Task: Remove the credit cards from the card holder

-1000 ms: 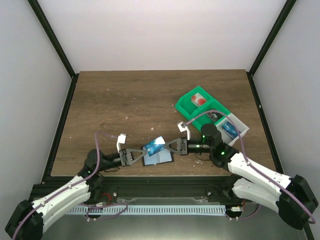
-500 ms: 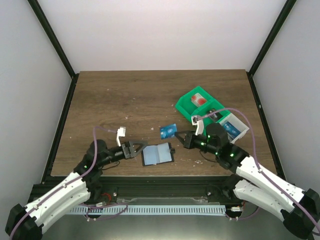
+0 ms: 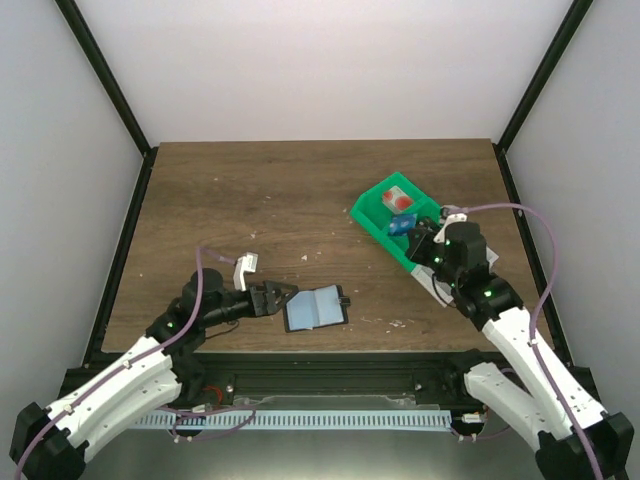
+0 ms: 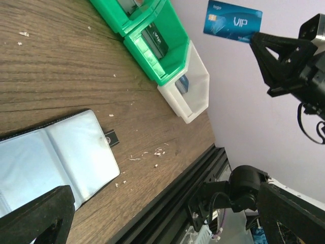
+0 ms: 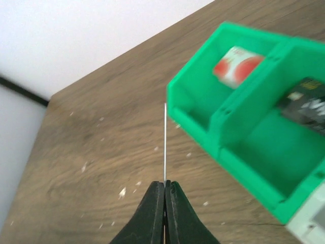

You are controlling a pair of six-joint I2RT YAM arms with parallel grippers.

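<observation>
The card holder lies open and flat near the table's front edge, pale blue-grey inside, its black tab on the right. My left gripper stands open just left of it, its fingers wide apart with nothing between them. My right gripper is shut on a dark blue credit card, raised above the green tray. The left wrist view shows that card's face. In the right wrist view the card is edge-on, pinched between the shut fingertips.
The green tray at the back right holds a white and red card in one compartment and a dark card in another. A clear-white tray adjoins it. Small crumbs dot the wood.
My right gripper has carried the blue card from above the holder back and right to the green tray. My left gripper opened, let go of the holder and hardly moved.
</observation>
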